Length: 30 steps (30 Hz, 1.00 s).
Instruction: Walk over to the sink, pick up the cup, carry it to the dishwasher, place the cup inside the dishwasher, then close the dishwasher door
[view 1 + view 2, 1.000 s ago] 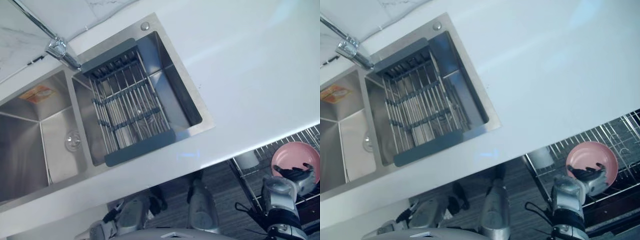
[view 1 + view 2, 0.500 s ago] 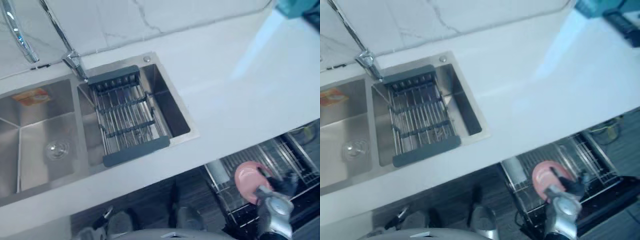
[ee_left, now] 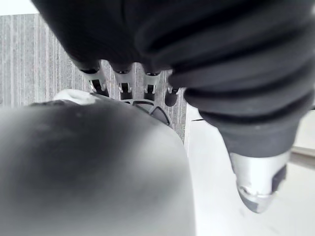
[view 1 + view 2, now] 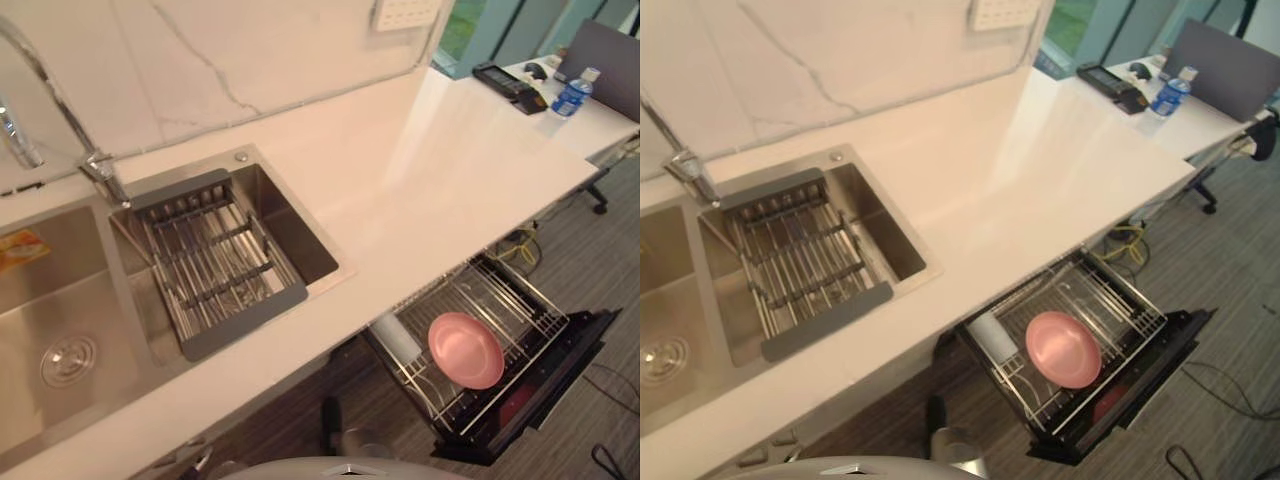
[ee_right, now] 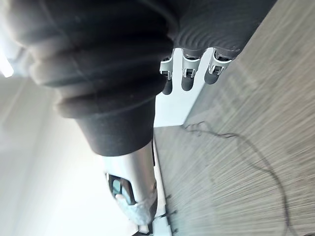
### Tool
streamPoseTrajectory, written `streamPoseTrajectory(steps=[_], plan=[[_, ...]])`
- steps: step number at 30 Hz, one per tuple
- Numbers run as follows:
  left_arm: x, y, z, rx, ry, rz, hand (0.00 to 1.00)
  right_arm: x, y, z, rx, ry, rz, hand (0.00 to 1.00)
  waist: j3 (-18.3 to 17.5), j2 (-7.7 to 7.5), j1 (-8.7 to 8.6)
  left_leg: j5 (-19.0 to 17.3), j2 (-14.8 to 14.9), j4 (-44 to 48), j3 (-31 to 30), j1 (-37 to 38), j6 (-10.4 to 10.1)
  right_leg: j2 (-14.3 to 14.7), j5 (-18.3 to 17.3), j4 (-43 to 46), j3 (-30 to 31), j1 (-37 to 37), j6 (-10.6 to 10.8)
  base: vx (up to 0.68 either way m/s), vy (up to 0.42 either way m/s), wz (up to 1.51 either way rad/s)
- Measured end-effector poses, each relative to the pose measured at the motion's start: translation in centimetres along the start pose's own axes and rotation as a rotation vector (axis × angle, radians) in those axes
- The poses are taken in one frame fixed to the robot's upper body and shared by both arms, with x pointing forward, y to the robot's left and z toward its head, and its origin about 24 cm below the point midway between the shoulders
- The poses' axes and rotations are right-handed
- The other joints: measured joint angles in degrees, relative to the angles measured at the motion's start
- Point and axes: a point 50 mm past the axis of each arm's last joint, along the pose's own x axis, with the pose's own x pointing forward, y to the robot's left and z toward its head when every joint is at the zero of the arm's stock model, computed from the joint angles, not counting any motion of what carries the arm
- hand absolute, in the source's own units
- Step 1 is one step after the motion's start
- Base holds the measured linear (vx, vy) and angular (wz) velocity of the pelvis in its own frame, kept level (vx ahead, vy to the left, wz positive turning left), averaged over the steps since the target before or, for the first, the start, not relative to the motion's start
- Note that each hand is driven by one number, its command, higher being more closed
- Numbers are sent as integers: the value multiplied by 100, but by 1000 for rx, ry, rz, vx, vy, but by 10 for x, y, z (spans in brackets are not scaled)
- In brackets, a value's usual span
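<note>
Where the white desk (image 4: 430, 180) runs along the marble wall, a steel sink (image 4: 290, 225) is set into it, with the tap (image 4: 100, 165) at its back edge. A wire draining rack (image 4: 215, 260) with dark end pieces spans the sink's right-hand basin. The basin beside it holds a round drain and a small orange label.

Below the front edge of the desk the dishwasher stands open, its dark door (image 4: 560, 375) folded down towards the grey striped floor (image 4: 610, 240). Its wire basket (image 4: 500, 295) is pulled out over the door. The cup (image 4: 397, 335), a white cylinder, lies on its side at the end of the basket nearest the sink. A pink plate (image 4: 465, 350) leans in the basket just beside it.

On a separate white table beyond the far end of the desk, well apart from the sink, stand a water bottle (image 4: 573, 93) and a flat black device (image 4: 508, 80).

In the left wrist view, the left hand (image 3: 206, 64) hangs beside the white cabinet front. Its fingers (image 3: 121, 83) are relaxed and hold nothing, and the thumb (image 3: 258, 179) sticks out apart from them. In the right wrist view, the right hand (image 5: 113, 54) hangs above the floor. Its fingers (image 5: 187, 73) are likewise loose and empty, with the thumb (image 5: 130, 182) out straight.
</note>
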Motion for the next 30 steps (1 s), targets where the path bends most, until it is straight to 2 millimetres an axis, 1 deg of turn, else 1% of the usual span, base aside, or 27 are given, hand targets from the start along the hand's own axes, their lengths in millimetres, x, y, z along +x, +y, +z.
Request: streamPoseTrajectory(steps=[1, 2, 3, 4, 5, 6, 7, 8, 9, 11, 12, 14, 15, 16, 18, 21, 23, 25, 26, 27, 29, 30], plan=[[1, 1, -6, -34, 7, -4, 0, -3, -12, -13, 20, 48, -10, 0, -4, 12, 3, 31, -21, -88, 22, 96, -13, 0, -3, 0, 4, 60, -1, -11, 21, -4], [1, 2, -11, -65, 11, -9, 0, -7, -23, -26, 26, 85, -8, 0, -84, 100, 27, 35, -24, -101, 24, 122, -18, 0, -12, 0, 1, 80, 2, 0, 0, 0], [2, 1, -13, -76, 11, -12, 0, -10, -27, -34, 28, 104, -7, 0, -112, 130, 34, 34, -26, -101, 26, 122, -18, -5, -14, 0, 1, 81, 5, -46, 29, 2], [2, 0, -15, -105, 3, -19, 0, -17, -36, -53, 53, 152, 4, 0, -132, 189, 56, 27, -39, -95, 29, 126, -13, -29, -39, -1, -7, 92, 9, -40, 20, 3], [2, 0, -15, -109, 0, -20, 0, -19, -37, -57, 55, 161, 10, 0, -132, 200, 65, 27, -40, -94, 30, 127, -12, -33, -41, -1, -9, 94, 5, -70, 23, 6], [2, -1, -14, -124, -16, -28, 0, -26, -40, -73, 68, 200, 33, 0, -144, 233, 108, 20, -40, -90, 31, 133, -5, -46, -58, -1, -27, 111, 13, -69, 9, 5], [3, -2, -13, -134, -27, -33, 0, -31, -42, -84, 78, 228, 59, 0, -141, 250, 188, 4, -40, -88, 31, 173, -21, -53, -76, -2, -35, 158, 23, -85, 12, 5], [3, -2, -13, -136, -33, -36, 0, -34, -42, -89, 82, 238, 75, 0, -142, 252, 219, -20, -40, -88, 28, 192, -52, -54, -83, -2, -40, 181, 17, -93, 13, 6], [3, -3, -12, -145, -43, -39, 0, -38, -40, -97, 80, 251, 107, 0, -140, 255, 273, -44, -39, -84, 8, 217, -16, -62, -88, -2, -67, 227, 19, -72, 15, 13], [3, -4, -10, -157, -51, -42, 0, -45, -32, -109, 58, 269, 169, 0, -137, 261, 346, -46, -46, -74, -92, 209, -14, -96, -102, -2, -163, 277, 30, -54, 22, 24], [3, -5, -9, -158, -54, -46, 0, -52, -22, -121, 44, 294, 224, 0, -133, 276, 406, -45, -52, -74, -134, 204, -13, -125, -116, -2, -240, 311, 35, -36, 30, 25], [3, -8, -7, -155, -58, -52, 0, -58, -14, -131, 34, 317, 264, 0, -122, 299, 479, -41, -63, -75, -186, 203, -7, -145, -130, -2, -300, 341, 49, -16, 30, 22], [3, -9, -6, -153, -61, -56, 0, -61, -16, -136, 23, 315, 249, 0, -107, 324, 510, -31, -74, -77, -262, 195, -6, -162, -145, -1, -360, 378, 53, 10, 33, 34], [3, -10, -6, -155, -61, -68, 0, -65, -20, -140, 55, 333, 251, 0, -75, 363, 514, 34, -91, -92, -358, 194, 26, -190, -162, 18, -459, 423, 55, 19, 33, 36], [3, -11, -6, -153, -64, -77, 0, -69, -21, -146, 84, 362, 252, 0, -54, 389, 496, 73, -117, -121, -457, 191, 31, -218, -190, 79, -541, 435, 92, 25, 31, 27], [4, -11, -8, -153, -64, -80, 0, -79, -17, -158, 83, 384, 281, 0, -46, 429, 487, 253, -252, -390, -705, 196, 63, -329, -271, 194, -812, 430, 128, 9, 18, 43], [4, -15, -7, -149, -84, -94, 0, -86, -10, -166, 52, 405, 320, 0, -14, 446, 578, 425, -337, -606, -930, 198, 89, -410, -377, 286, -1028, 447, 143, -18, 5, 58], [4, -16, -5, -137, -98, -100, 0, -88, -6, -169, 39, 401, 341, 0, -1, 444, 682, 541, -370, -714, -1101, 193, 83, -458, -460, 385, -1215, 456, 138, -42, -10, 53], [3, -18, -3, -117, -108, -106, 0, -91, 1, -172, 27, 412, 369, 0, 15, 445, 743, 637, -383, -803, -1254, 179, 77, -488, -534, 460, -1370, 463, 130, -45, -20, 53], [3, -19, -2, -113, -109, -107, 0, -92, 3, -173, 26, 415, 375, 0, 19, 444, 751, 655, -385, -814, -1287, 176, 75, -495, -544, 475, -1406, 463, 127, -64, -43, 55], [3, -21, -1, -102, -116, -119, 0, -98, 22, -179, 22, 437, 436, 0, 40, 442, 779, 793, -393, -898, -1548, 88, 67, -534, -678, 567, -1636, 459, 99, -67, -54, 52], [3, -21, -1, -101, -117, -123, 0, -98, 28, -179, 23, 437, 453, 0, 55, 450, 799, 814, -392, -906, -1587, 81, 60, -540, -697, 588, -1680, 459, 92, -76, -48, 43]])
